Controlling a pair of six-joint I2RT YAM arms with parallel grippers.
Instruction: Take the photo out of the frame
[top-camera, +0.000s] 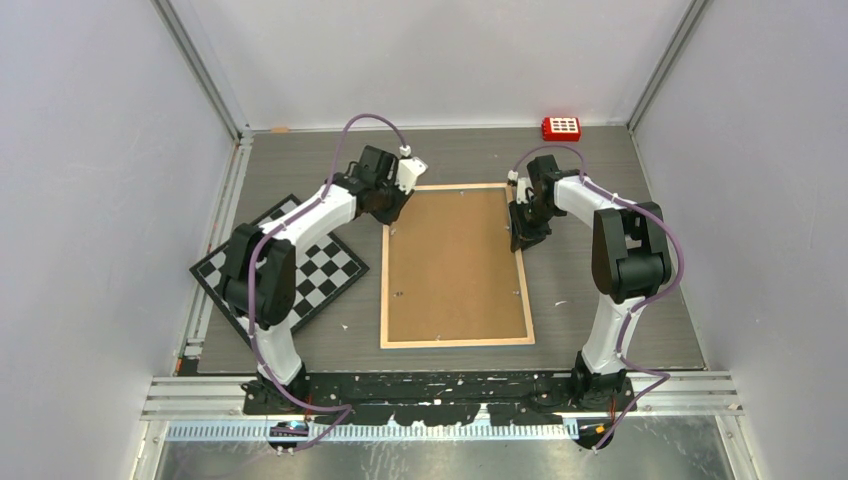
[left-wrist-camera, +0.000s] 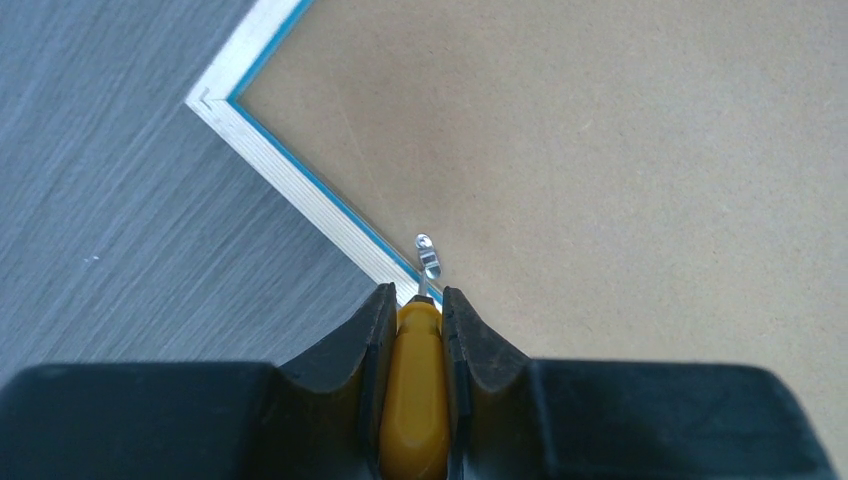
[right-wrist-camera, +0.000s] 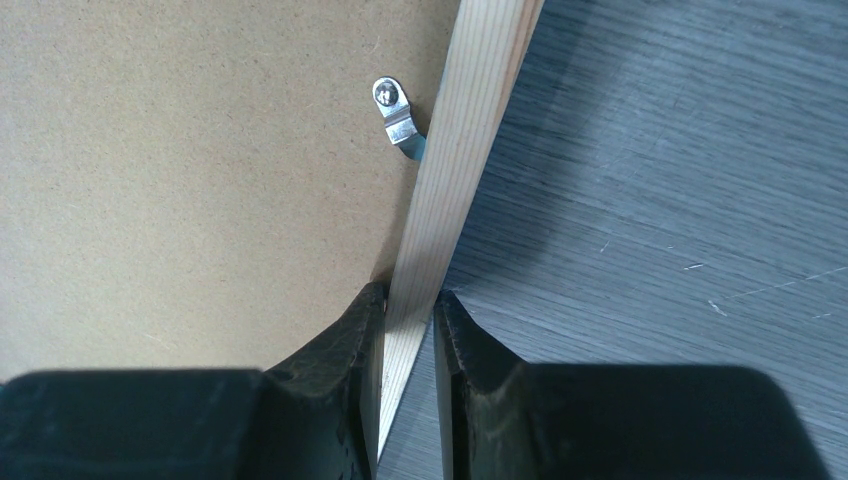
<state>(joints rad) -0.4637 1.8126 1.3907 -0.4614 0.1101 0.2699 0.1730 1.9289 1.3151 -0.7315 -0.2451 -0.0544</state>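
Observation:
The frame (top-camera: 455, 265) lies face down in the middle of the table, showing its brown fibreboard back and light wood edge. The photo is hidden beneath it. My left gripper (top-camera: 392, 215) is at the frame's far left corner, shut on a yellow-handled screwdriver (left-wrist-camera: 415, 390). The screwdriver's metal tip touches a small clip (left-wrist-camera: 427, 255) beside the blue inner border. My right gripper (top-camera: 520, 240) is at the frame's right side, its jaws closed over the wood edge (right-wrist-camera: 470, 150). A metal clip (right-wrist-camera: 395, 110) sits just ahead on the fibreboard (right-wrist-camera: 200, 180).
A black-and-white chequered board (top-camera: 300, 270) lies tilted left of the frame, partly under my left arm. A small red block (top-camera: 561, 127) sits at the back right. Grey walls enclose the table on three sides.

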